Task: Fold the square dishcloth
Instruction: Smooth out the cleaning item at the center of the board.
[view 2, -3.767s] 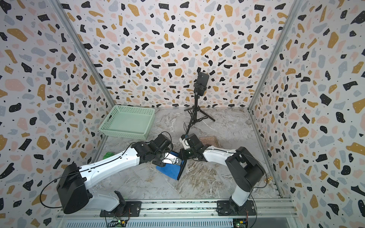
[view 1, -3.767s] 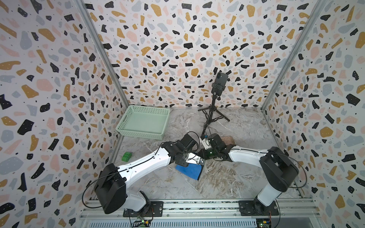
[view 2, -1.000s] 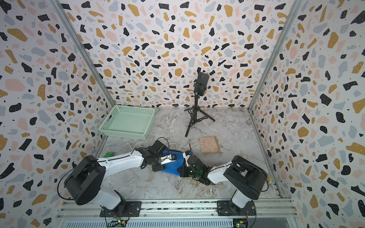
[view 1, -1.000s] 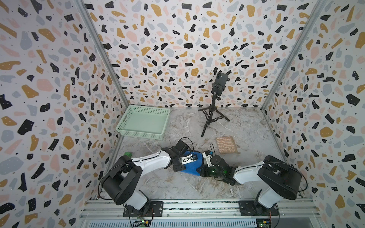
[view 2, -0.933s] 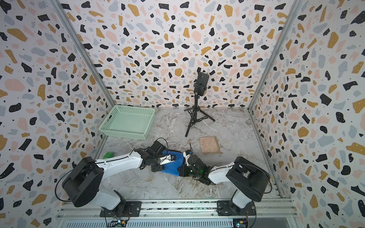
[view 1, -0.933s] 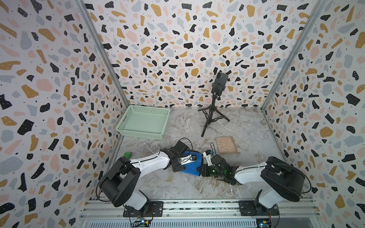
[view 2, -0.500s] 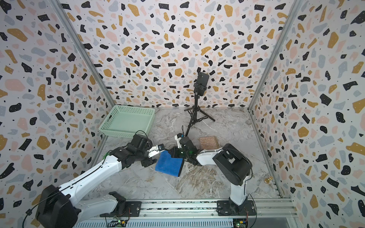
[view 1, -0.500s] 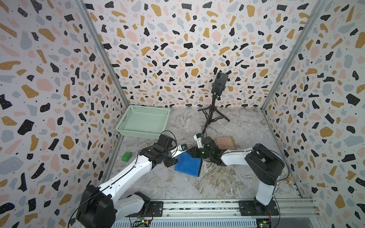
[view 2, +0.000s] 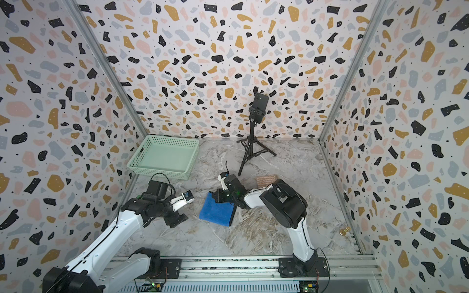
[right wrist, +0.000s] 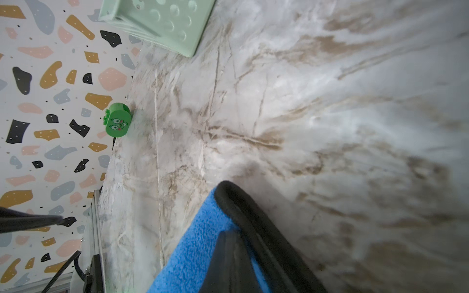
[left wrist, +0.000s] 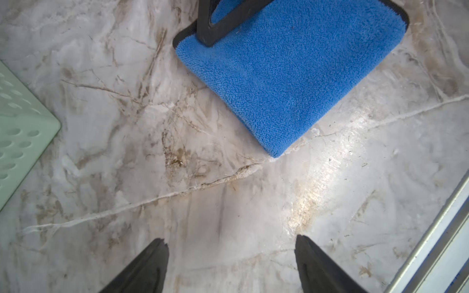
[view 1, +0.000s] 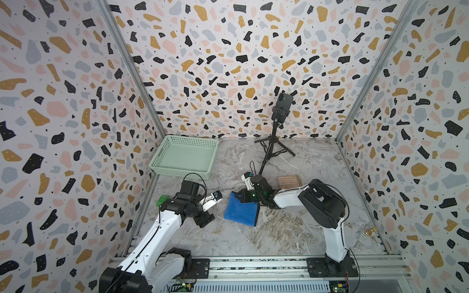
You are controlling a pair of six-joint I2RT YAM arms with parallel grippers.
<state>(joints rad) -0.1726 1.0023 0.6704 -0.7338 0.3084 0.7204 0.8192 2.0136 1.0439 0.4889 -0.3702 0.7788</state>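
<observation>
The blue dishcloth (view 1: 240,211) lay folded into a rectangle on the marbled tabletop (view 1: 279,236), roughly between the two arms, its black hem showing along one long side. The right gripper (view 1: 238,196) rested on the cloth's far corner with its fingers (right wrist: 229,256) pressed together. From its wrist camera the tips sat against the blue pile beside the hem, but I couldn't make out whether any fabric was nipped between them, and most of the cloth was cut off there. The left gripper (left wrist: 230,239) hung apart from the cloth over bare tabletop, fingers spread wide with nothing between them; only their tips showed in its own wrist view. Beyond the left arm stood a mint-green basket (view 1: 177,174), and a green toy brick (right wrist: 118,123) with a cartoon face sat by the wall, half hidden by that arm in a top view. A tan striped pad (view 1: 289,181) had its near edge hidden by the right arm, close to a phone (view 1: 283,102) on a tripod (view 1: 272,149).
</observation>
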